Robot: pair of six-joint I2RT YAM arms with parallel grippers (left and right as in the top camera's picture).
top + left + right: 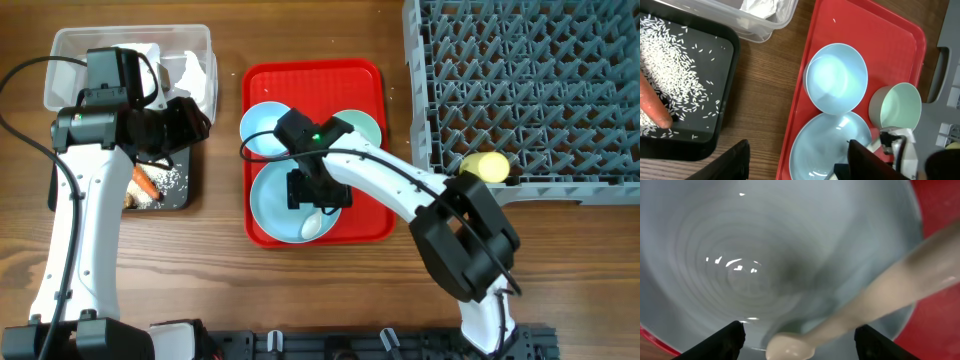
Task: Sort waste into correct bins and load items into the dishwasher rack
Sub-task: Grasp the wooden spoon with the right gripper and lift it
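My right gripper (320,192) is open, low over the large light blue plate (272,200) on the red tray. The white spoon (875,300) lies on the plate, its end between the open fingers (800,342). The light blue bowl (262,128) and mint green bowl (362,128) sit behind the plate. My left gripper (195,122) is open and empty (800,165), between the clear tub (70,40) holding white napkins (190,70) and the black tray (186,195) holding the carrot (145,183) and rice (675,55). The yellow cup (487,165) lies in the grey rack (520,90). I see no red wrapper.
The red tray (370,80) sits mid-table between the bins and the rack. The right arm reaches across the tray's right side and partly covers the mint bowl. Bare wood shows along the table's front.
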